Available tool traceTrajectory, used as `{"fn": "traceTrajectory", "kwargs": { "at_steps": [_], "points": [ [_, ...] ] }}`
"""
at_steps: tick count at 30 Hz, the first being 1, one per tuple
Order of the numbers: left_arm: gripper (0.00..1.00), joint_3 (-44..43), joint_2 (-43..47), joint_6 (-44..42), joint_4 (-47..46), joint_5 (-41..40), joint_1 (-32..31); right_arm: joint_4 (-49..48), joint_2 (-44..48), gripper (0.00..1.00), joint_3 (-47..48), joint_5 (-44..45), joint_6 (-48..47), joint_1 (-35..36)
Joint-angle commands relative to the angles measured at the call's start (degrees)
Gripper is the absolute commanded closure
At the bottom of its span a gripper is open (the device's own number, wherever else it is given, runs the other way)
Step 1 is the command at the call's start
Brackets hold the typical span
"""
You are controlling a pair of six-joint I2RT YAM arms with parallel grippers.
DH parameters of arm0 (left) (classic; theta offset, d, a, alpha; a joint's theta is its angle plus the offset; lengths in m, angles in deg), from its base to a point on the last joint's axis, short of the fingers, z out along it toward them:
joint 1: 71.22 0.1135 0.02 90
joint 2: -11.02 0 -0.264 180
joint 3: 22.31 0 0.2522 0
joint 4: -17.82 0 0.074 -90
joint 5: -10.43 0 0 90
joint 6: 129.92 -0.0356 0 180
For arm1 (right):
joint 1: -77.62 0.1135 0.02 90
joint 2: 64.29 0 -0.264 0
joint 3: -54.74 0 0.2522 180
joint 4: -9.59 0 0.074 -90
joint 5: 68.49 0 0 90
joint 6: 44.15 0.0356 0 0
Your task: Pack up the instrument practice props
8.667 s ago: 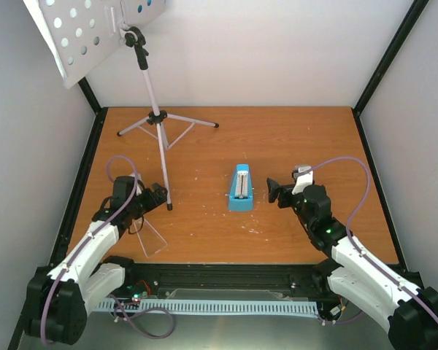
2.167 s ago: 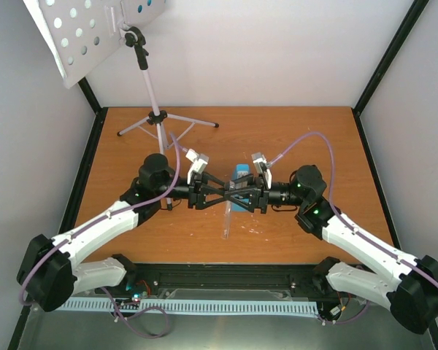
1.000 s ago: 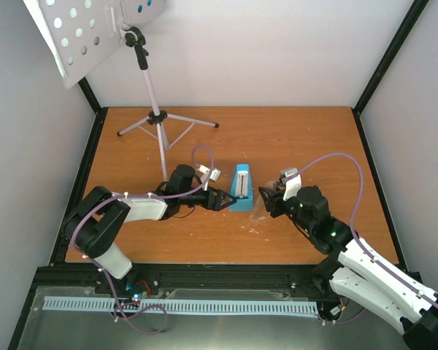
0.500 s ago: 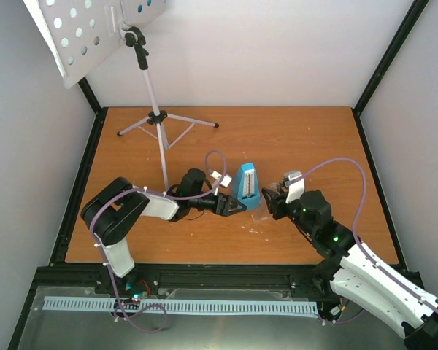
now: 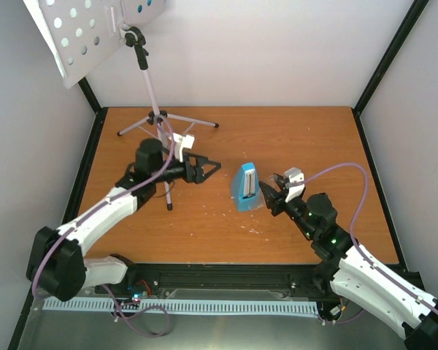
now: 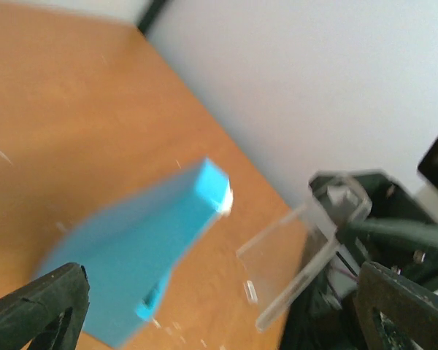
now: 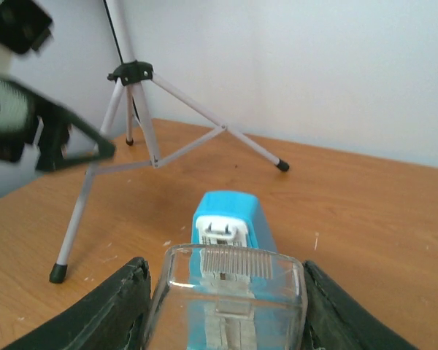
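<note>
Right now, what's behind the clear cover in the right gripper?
Light-blue metronome, its lower half showing only through the clear cover; tripod farther back. Its base is hidden.

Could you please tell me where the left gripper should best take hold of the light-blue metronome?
Probably the metronome, across its flat blue sides near the wider base, coming from the left: the right gripper holds the clear cover on its right side.

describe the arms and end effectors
The left arm and right arm have white shells with black joints; a thin purple cable loops along each. The left end effector and right end effector are black two-finger claws topped by white blocks.
</note>
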Motion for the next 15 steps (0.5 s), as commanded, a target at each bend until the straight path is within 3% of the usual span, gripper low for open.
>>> {"fn": "traceTrajectory", "kwargs": {
  "at_steps": [1, 3, 5, 9, 15],
  "points": [
    [0.01, -11.78, 2.93, -11.7, 26.81, -1.63, 3.94, -12.13, -4.03, 0.52, -0.98, -0.09, -5.19, 1.3],
    [0.01, -15.76, 3.16, -14.31, 34.96, -0.93, 6.9, -16.22, -6.66, 0.51, -2.28, 0.87, -7.57, 1.82],
    [0.01, -16.19, 4.81, -16.36, 36.25, -0.85, 10.72, -18.98, -8.94, 0.5, -2.83, 2.7, -10.35, 2.3],
    [0.01, -13.67, 8.27, -18.74, 32.42, -8.27, 15.88, -25.92, -11.49, 0.5, -5.41, 5.15, -10.77, 3.18],
    [0.01, -6.91, 10.67, -21.94, 23.36, -24.44, 15.97, -31.73, -16.23, 0.5, -6.88, 9.78, -12.19, 6.52]
  ]
}}
